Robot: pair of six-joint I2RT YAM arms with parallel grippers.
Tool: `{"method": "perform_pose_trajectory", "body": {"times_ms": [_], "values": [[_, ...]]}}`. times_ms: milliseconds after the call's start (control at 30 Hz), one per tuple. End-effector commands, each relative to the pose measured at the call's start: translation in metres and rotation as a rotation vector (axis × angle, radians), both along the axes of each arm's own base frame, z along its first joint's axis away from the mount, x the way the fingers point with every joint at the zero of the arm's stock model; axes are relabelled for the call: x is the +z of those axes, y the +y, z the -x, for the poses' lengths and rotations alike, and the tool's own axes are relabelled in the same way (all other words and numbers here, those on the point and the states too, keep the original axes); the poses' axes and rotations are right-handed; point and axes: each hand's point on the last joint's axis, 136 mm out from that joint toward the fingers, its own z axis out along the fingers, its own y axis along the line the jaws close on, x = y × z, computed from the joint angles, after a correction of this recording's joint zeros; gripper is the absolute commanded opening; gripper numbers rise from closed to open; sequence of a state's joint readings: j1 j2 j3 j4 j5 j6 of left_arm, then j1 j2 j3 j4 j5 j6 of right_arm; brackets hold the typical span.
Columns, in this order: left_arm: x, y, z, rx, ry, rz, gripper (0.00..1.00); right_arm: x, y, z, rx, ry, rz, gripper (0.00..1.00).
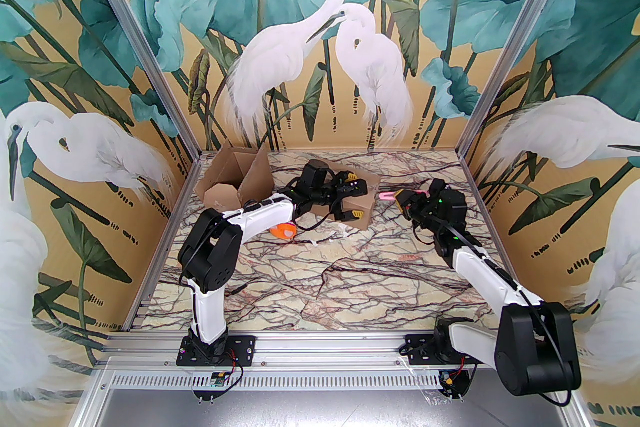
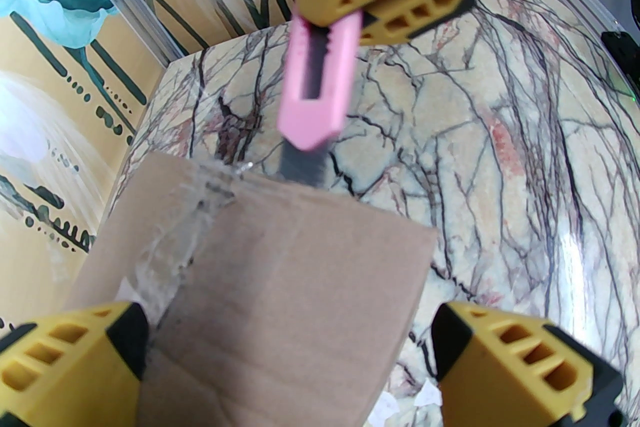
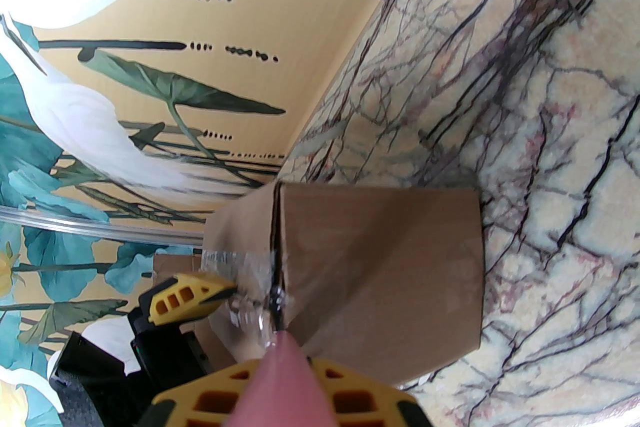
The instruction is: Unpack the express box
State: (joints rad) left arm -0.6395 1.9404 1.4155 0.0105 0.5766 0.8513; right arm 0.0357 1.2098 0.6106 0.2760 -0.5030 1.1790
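Top view, clock directions taken on it. The express box (image 1: 365, 219), small, brown and closed, sits on the marble table (image 1: 320, 285) a little behind centre. Right gripper (image 1: 401, 195) is clamped on a pink utility knife (image 1: 386, 196), blade out. The box lies at 9 o'clock from these fingers, and the knife's long axis runs 3-to-9, pointing at it. In the right wrist view the blade tip is at the clear tape (image 3: 240, 315) where the centre seam (image 3: 275, 235) meets the box's near edge. Left gripper (image 2: 287, 345) comes in from 9 o'clock, spread wide astride the box, gripping nothing. One finger sits against the box's side; the other stands apart from it. Judgement: the seam lines up with the blade, so the cut would run toward 9 o'clock, straight at the left gripper's palm. That is the hazard, and the box is loosely braced and could slide. The right arm does the cutting; the left is nearer the box. Room: bare marble at 6 and 3 o'clock. A second, opened carton (image 1: 235, 179) stands at 10 o'clock, the back wall at 12. An orange item (image 1: 283, 231) lies at 8 o'clock under the left forearm.
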Motion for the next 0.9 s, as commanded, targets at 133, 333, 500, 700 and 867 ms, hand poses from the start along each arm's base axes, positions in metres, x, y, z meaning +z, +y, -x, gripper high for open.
{"method": "perform_pose_trajectory", "body": {"times_ms": [133,333,500,700,867], "values": [[-0.007,0.006,0.021,-0.052,0.059,-0.028,0.99,0.031,-0.013,-0.028,-0.072,-0.118,0.023,0.00],[0.002,0.006,0.015,-0.025,0.010,-0.007,1.00,0.033,-0.012,-0.037,-0.071,-0.127,0.015,0.00],[0.006,0.005,0.010,-0.005,-0.010,0.006,0.99,0.025,-0.004,-0.042,-0.046,-0.125,0.007,0.00],[0.005,0.005,0.008,0.002,-0.010,0.007,0.99,0.025,-0.005,-0.045,-0.087,-0.154,0.002,0.00],[0.001,0.005,0.002,0.027,-0.018,-0.004,0.99,0.023,0.005,-0.052,-0.058,-0.168,-0.032,0.00]]}}
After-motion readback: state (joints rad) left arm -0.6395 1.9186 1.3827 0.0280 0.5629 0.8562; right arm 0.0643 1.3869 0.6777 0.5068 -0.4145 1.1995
